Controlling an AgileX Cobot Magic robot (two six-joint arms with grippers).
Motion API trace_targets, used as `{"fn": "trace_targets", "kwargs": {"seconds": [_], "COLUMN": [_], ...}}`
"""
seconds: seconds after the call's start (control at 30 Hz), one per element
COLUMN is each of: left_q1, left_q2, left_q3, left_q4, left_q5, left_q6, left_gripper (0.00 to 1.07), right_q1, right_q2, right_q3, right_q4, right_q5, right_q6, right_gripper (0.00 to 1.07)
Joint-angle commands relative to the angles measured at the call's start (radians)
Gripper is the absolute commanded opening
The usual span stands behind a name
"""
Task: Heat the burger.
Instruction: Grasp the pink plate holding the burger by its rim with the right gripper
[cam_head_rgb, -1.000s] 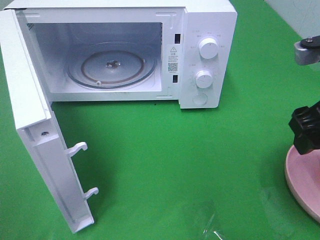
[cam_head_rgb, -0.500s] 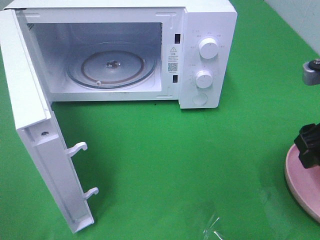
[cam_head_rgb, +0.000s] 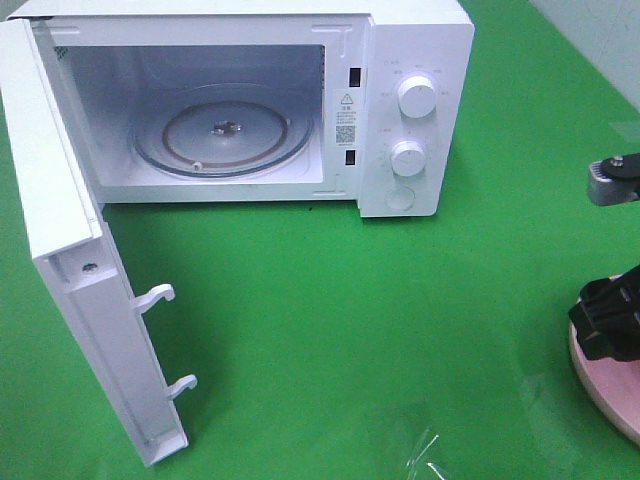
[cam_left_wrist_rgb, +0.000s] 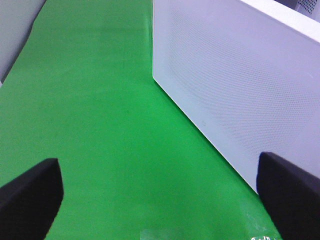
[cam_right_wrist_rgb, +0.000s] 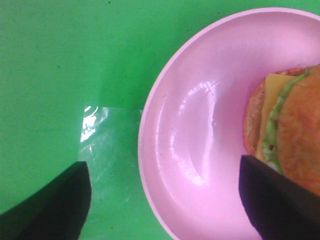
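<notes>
Status:
- White microwave oven (cam_head_rgb: 400, 60) sits at the back of the green cloth-covered counter (cam_head_rgb: 350, 320). Its white door (cam_head_rgb: 70, 280) is swung fully open on the left. Cavity holds only the round glass turntable (cam_head_rgb: 225, 135). Two round white knobs (cam_head_rgb: 417, 97) on the control panel.
- Burger with orange-brown bun, green lettuce and yellow cheese slice (cam_right_wrist_rgb: 292, 130) is not in the oven. It lies on the round pink plate (cam_right_wrist_rgb: 190, 150) at the far right edge of the counter, well apart from the microwave. Frame edge cuts off most of it in the right wrist view. It can't be seen in the high view.
- Right claw (cam_right_wrist_rgb: 161, 166) hangs over the plate, jaws wide, gripping nothing. One finger is over the cloth just beside the plate rim, above a patch of clear shiny film (cam_right_wrist_rgb: 100, 135). The other is over the plate at the burger's near edge. Can't tell if that finger touches the bun. Green cloth and bare pink plate fill the space between the fingers.
- Left claw (cam_left_wrist_rgb: 159, 165): jaws wide, nothing held. Bare green cloth between the fingers, dotted outer face of the door just beside one of them. Out of the high view.
</notes>
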Motion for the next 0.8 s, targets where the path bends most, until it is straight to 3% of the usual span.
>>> {"fn": "trace_targets", "kwargs": {"seconds": [0.03, 0.8], "left_q1": [0.001, 0.001], "left_q2": [-0.017, -0.017], "left_q3": [0.002, 0.002], "left_q4": [-0.012, -0.012], "left_q5": [-0.002, -0.002], "left_q6": [0.001, 0.001], "left_gripper": [0.98, 0.98], "right_q1": [-0.006, -0.006], "right_q2": [0.036, 0.305], "right_q3": [0.003, 0.002], "right_q4": [0.002, 0.002], "right_q5": [-0.012, -0.177], "right_q6": [0.002, 0.057], "right_gripper": [0.77, 0.76]}}
